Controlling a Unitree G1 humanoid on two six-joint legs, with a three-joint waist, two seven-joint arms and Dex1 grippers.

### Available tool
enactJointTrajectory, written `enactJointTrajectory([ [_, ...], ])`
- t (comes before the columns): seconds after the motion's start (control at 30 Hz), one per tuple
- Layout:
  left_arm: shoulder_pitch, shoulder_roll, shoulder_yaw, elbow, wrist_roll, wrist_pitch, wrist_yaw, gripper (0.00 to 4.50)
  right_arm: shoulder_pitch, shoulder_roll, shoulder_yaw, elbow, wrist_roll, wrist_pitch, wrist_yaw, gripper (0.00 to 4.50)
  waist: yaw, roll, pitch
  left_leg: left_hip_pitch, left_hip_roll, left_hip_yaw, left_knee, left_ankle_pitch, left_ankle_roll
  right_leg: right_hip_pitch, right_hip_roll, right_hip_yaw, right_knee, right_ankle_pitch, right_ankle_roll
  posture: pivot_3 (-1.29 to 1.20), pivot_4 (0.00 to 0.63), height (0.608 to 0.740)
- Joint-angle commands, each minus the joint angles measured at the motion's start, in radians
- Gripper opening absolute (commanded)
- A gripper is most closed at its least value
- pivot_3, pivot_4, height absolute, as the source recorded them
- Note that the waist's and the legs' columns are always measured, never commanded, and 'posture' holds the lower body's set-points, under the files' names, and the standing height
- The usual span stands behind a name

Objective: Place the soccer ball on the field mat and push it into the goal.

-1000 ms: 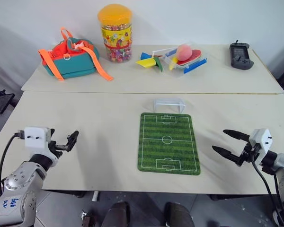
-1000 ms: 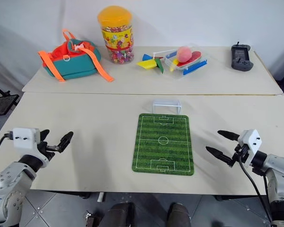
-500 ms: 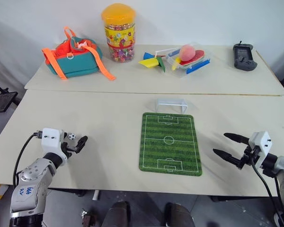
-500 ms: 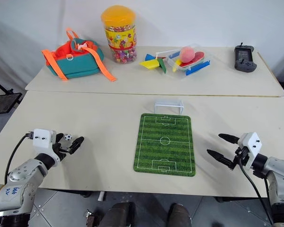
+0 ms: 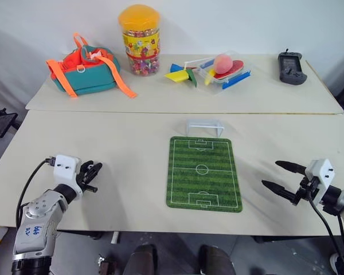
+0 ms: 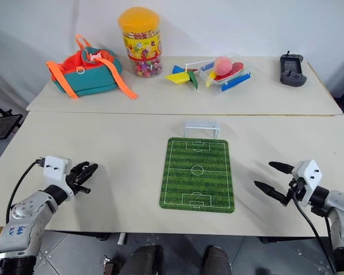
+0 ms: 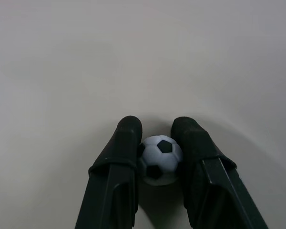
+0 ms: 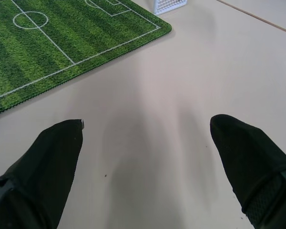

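In the left wrist view the soccer ball (image 7: 160, 160), tiny and white with black patches, sits between two black fingers that press on it from both sides, low over the beige table. My left gripper (image 5: 93, 174) is shut on it near the table's front left, well left of the field mat (image 5: 203, 172). The green mat with white pitch lines lies flat at the table's middle. The small white goal (image 5: 204, 126) stands just beyond the mat's far end. My right gripper (image 5: 270, 174) hovers open to the right of the mat, its fingers (image 8: 47, 162) wide apart around nothing.
On the rear table stand an orange-teal backpack (image 5: 85, 70), a yellow-lidded candy jar (image 5: 140, 40), a clear tray (image 5: 241, 76) holding a pink-peach ball and coloured pieces, and a black handheld console (image 5: 290, 66). A seam (image 5: 103, 112) separates the two tables.
My left gripper's fingers have come together on the soccer ball, which earlier sat between them while they were open. The right gripper has stayed in place.
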Motion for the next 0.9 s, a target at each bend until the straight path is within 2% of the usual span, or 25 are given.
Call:
enactJointTrajectory([
  [0.03,0.012,-0.014,-0.091,-0.106,-0.043,-0.033,-0.112,0.86,0.014,-0.023,-0.052,-0.059,0.064,0.004,0.043,4.50,0.004,0.000,0.000,0.000,0.000,0.000,0.000,0.000,0.000,0.000,0.000,0.000,0.000,0.000,0.000,0.00,0.150,0.740],
  [0.33,-0.186,-0.047,-0.373,-0.083,0.026,-0.073,-0.270,0.86,0.139,-0.059,-0.110,-0.167,0.182,0.035,0.218,4.50,0.003,0.000,0.000,-0.001,0.001,0.001,0.002,-0.001,-0.001,0.000,0.002,0.001,-0.002,0.000,-0.001,0.00,0.150,0.740],
  [0.43,-0.326,-0.102,-0.537,-0.036,0.080,-0.146,-0.375,0.86,0.200,-0.055,-0.169,-0.191,0.243,0.022,0.298,4.50,0.007,0.000,0.000,-0.001,0.002,0.002,0.003,-0.001,-0.001,-0.001,0.002,0.001,-0.002,0.001,-0.001,0.00,0.150,0.740],
  [0.63,-0.411,-0.179,-0.673,0.023,0.082,-0.145,-0.482,0.86,0.320,-0.015,-0.237,-0.290,0.291,0.046,0.287,4.50,0.003,-0.001,0.000,0.000,0.002,0.004,0.005,-0.003,0.000,0.000,0.003,0.004,-0.005,0.002,0.001,0.00,0.150,0.740],
  [0.9,-0.390,-0.153,-0.758,0.035,0.159,-0.156,-0.522,0.86,0.500,0.044,-0.306,-0.409,0.289,0.061,0.216,4.50,0.007,0.000,0.000,-0.001,0.003,0.005,0.007,-0.003,0.000,-0.001,0.003,0.006,-0.005,0.002,0.000,0.00,0.150,0.740],
])
